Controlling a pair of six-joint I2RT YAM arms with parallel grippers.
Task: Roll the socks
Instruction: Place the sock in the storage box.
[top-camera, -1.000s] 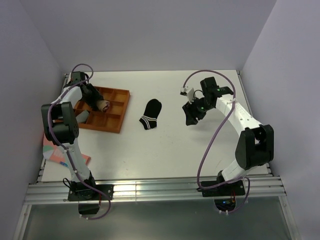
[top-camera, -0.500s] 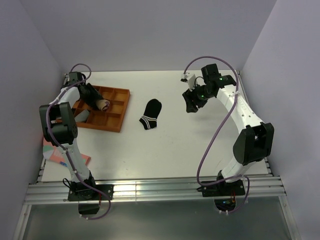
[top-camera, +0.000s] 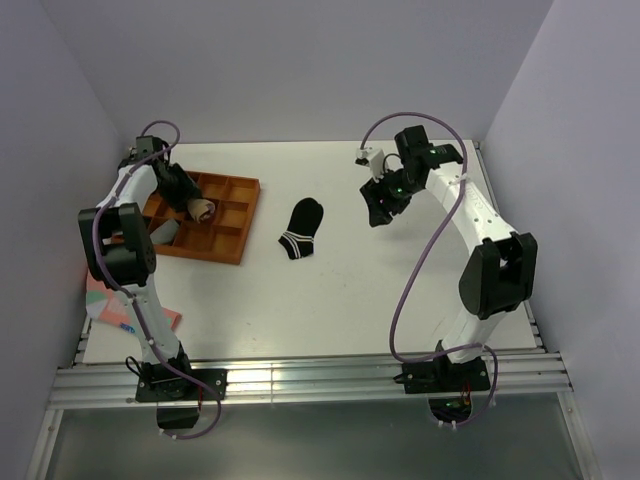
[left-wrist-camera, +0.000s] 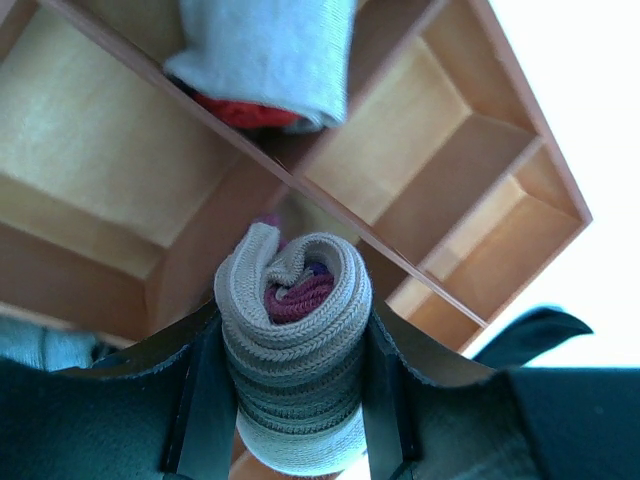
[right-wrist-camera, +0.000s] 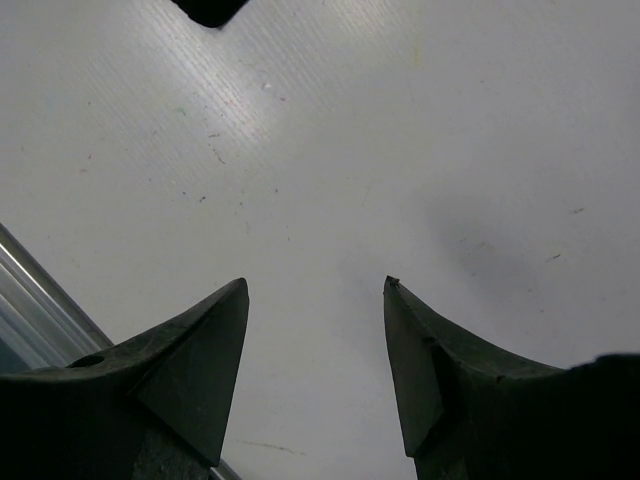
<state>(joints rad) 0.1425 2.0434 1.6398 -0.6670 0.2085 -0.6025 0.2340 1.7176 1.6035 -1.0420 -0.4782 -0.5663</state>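
Enclosure: white counter (top-camera: 330, 300) closed in on three sides by plain pale lavender-grey walls: back wall (top-camera: 300, 70), left wall (top-camera: 40, 150), right wall (top-camera: 585, 150). The counter surface is matte. The right wrist view shows a fine ribbed grain with small scuffs and specks. Silver metal rails (top-camera: 320, 385) run along the near edge, with a bright glare patch left of centre. Below the rails is a dull grey panel (top-camera: 320, 440). Light is even and diffuse, and shadows on the counter are soft.
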